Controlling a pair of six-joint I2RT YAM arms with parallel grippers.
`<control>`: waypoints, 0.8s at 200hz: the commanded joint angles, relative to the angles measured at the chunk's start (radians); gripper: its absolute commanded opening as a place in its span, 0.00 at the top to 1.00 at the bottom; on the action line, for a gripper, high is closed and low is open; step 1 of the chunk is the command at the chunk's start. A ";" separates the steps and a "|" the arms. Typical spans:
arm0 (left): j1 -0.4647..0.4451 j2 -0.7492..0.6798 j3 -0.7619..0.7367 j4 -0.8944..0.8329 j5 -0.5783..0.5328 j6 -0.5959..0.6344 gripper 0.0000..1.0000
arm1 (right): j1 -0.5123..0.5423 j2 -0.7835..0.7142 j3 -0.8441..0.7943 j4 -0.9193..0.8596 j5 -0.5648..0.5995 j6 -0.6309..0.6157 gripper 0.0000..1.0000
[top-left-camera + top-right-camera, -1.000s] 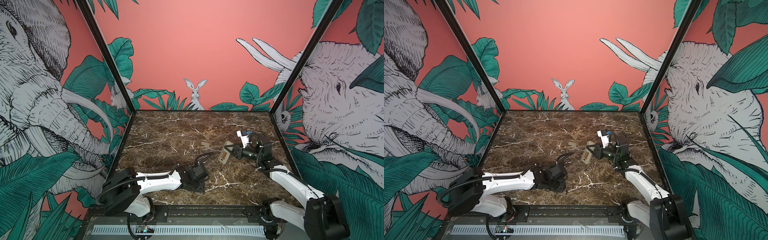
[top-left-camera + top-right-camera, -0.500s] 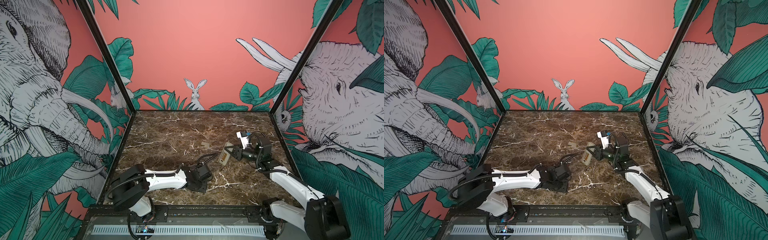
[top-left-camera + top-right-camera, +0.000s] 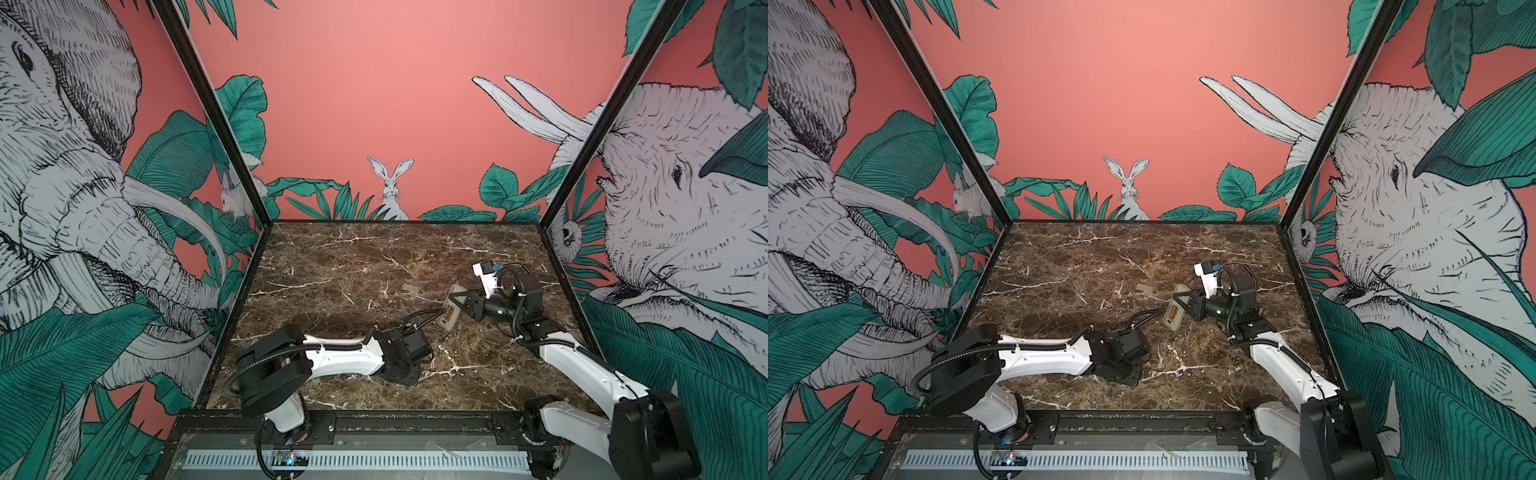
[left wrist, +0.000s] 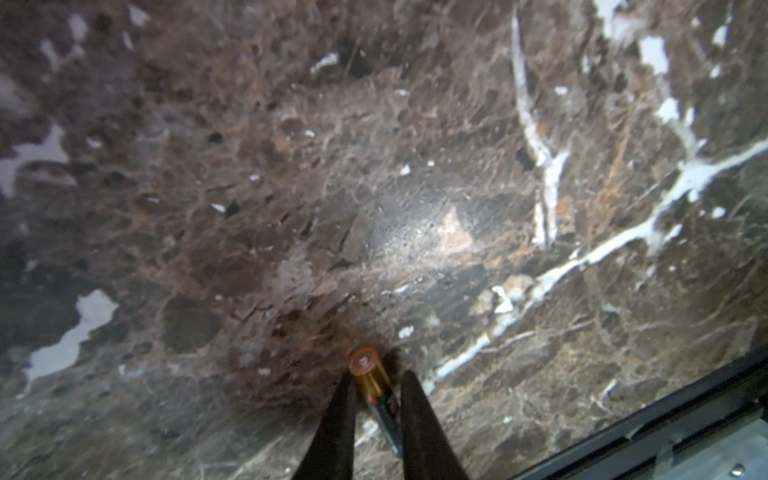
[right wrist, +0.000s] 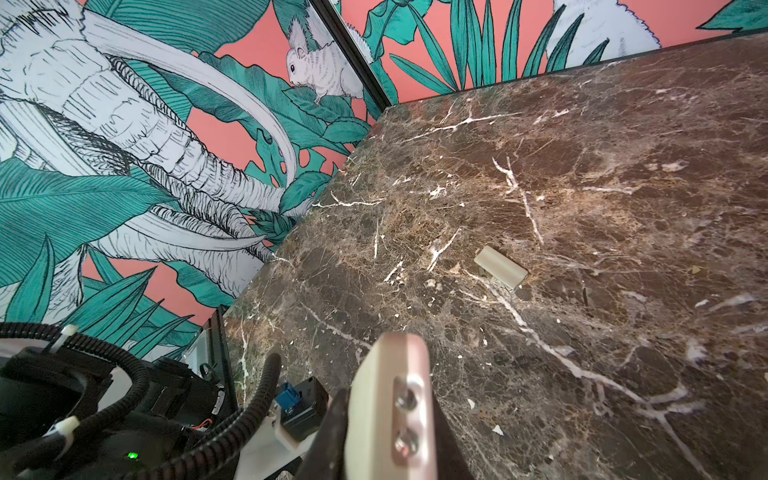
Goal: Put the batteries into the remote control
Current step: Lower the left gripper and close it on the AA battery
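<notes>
In the left wrist view a battery, copper at one end and black along its body, is held aslant above the brown marble table. My left gripper is shut on it, one dark finger pressed to each side. Both top views hide those fingertips under the left wrist, low near the table's front. My right gripper is shut on the remote control and holds it tilted above the table, right of centre. Its beige back faces up, and copper colour shows in the recess.
A small flat beige cover plate lies on the marble just behind and left of the remote. A tiny dark sliver lies in front of the remote. Painted walls close the back and both sides; a black rail runs along the front.
My left arm has shifted a little to the right near the table's front and its jaws have narrowed around the battery. The right arm and the remote have stayed put.
</notes>
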 commanded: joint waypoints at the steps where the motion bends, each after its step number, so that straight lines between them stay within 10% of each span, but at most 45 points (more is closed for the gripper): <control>1: -0.006 0.020 0.036 -0.095 -0.035 0.029 0.82 | 0.005 -0.018 0.001 0.029 0.000 -0.021 1.00; 84: -0.003 0.051 0.124 -0.243 -0.068 0.188 0.96 | 0.004 -0.013 0.007 0.019 -0.001 -0.022 1.00; 160: 0.006 0.087 0.136 -0.223 -0.036 0.221 0.82 | 0.002 -0.009 0.007 0.025 0.003 -0.021 1.00</control>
